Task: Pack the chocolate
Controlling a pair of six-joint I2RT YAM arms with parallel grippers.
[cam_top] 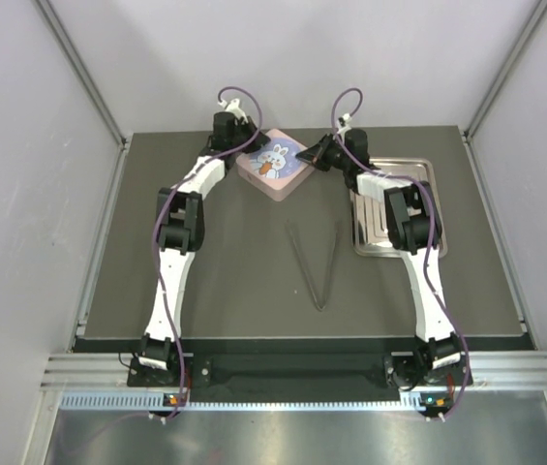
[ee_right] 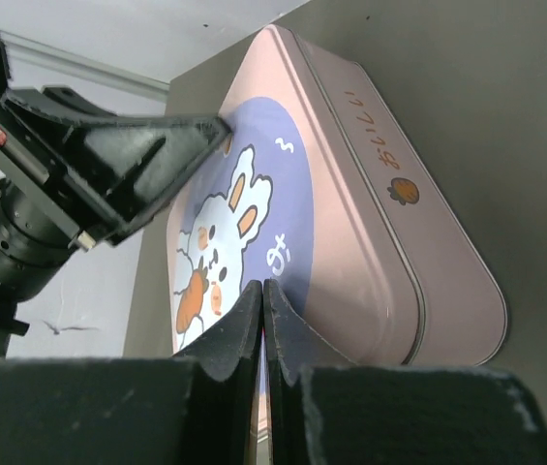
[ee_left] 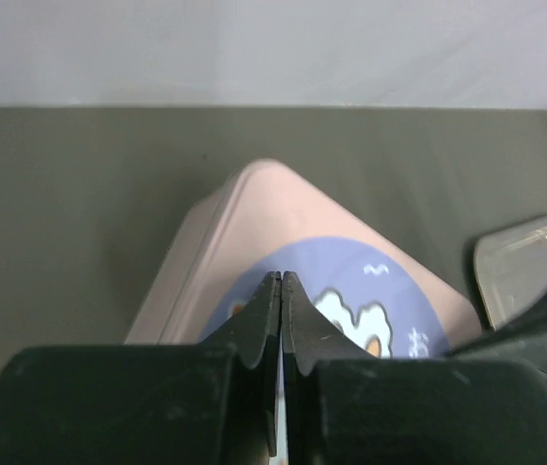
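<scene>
Landmark: pink box [cam_top: 273, 165], lid on, rabbit picture up, at the far middle of the worktop [cam_top: 225, 281].
Left fingers [ee_left: 268, 310]: pressed fully together, gripping nothing, tips over the blue circle on the box lid.
Right fingers [ee_right: 244, 320]: also pinched tight and empty, tips over the lid from the opposite side of the box.
Contact: tips look to be on the lid, but you can't confirm touch versus a hair above from these angles.
Why closed: fingers brought together make one blunt pusher. With one arm on each side of the box, this reads as seating the lid evenly, not picking anything up.
Chocolate: none visible in any view. With the lid on, you can't tell whether it is inside the box.
Tray [cam_top: 426, 174]: just right of the box, partly under the right arm.
Tongs [cam_top: 304, 266]: lying near side of the box, untouched.
</scene>
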